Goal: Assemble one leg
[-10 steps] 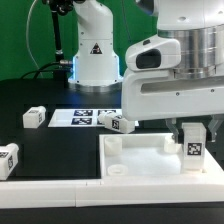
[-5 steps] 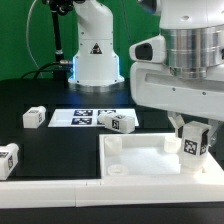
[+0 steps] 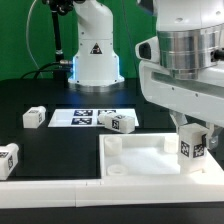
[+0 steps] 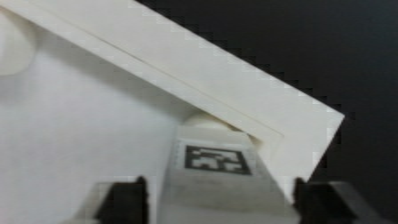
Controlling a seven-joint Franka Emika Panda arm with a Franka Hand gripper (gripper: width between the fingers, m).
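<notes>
The leg (image 3: pixel 194 145) looks like smooth white plastic with a slight sheen, and its tag (image 4: pixel 217 159) seems a flat matt print in black and white. The tabletop (image 3: pixel 150 166) is the same white plastic, smooth, with softly rounded moulded edges. The table (image 3: pixel 50 150) is a matt black surface, though at about eleven o'clock it catches a bluish glow. The marker board (image 3: pixel 90 117) looks thin, flat and paper-matt. The arm's shell (image 3: pixel 185 90) is glossy white plastic with a ribbed metallic-grey ring. The gripper (image 4: pixel 214 195) fingers (image 4: pixel 125 200) look dull black.
</notes>
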